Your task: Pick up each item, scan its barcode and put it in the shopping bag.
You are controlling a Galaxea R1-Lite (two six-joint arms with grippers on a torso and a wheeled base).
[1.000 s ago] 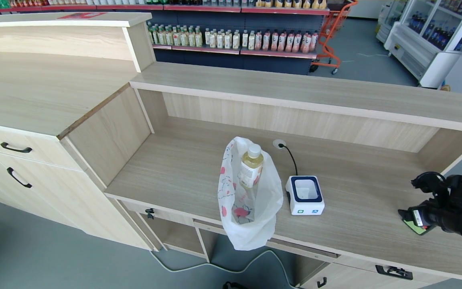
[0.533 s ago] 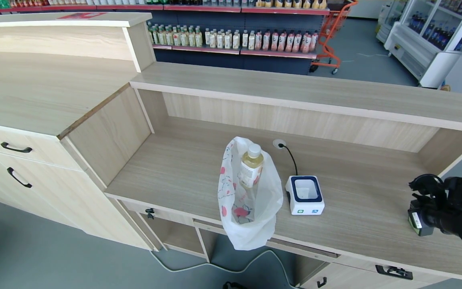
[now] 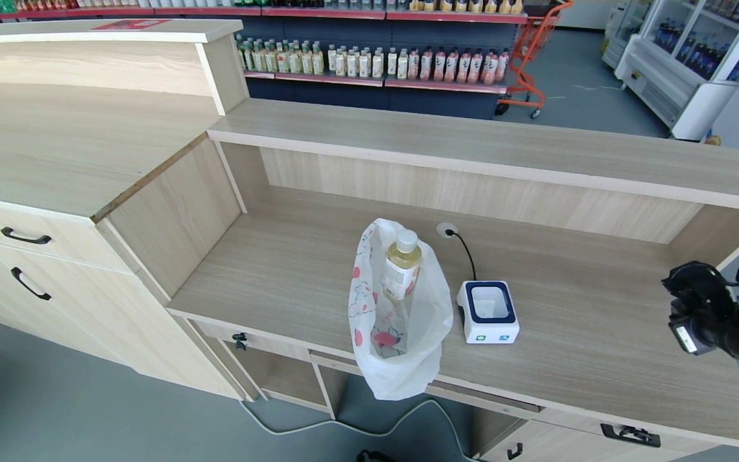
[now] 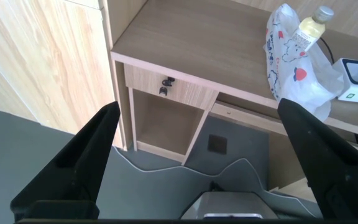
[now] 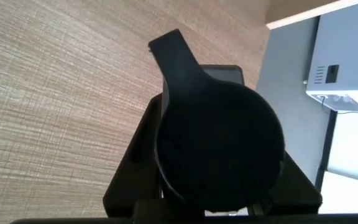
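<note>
I have the next item in the right arm, well clear of scanner and bag.

The black box-shaped item with a white barcode label sits clamped in my right gripper above the right end of the pale wooden counter. The white box-shaped barcode scanner is well apart from it. Just beside the scanner, the white plastic shopping bag with red prints already holds a clear bottle of yellow drink. My left gripper hangs spread and empty in front of the counter. My worries are that the item may slip in the fingers, that the label may face away from the scanner window, and that the bag, sagging over the counter's front edge, may slide off once more weight lands in it.
</note>
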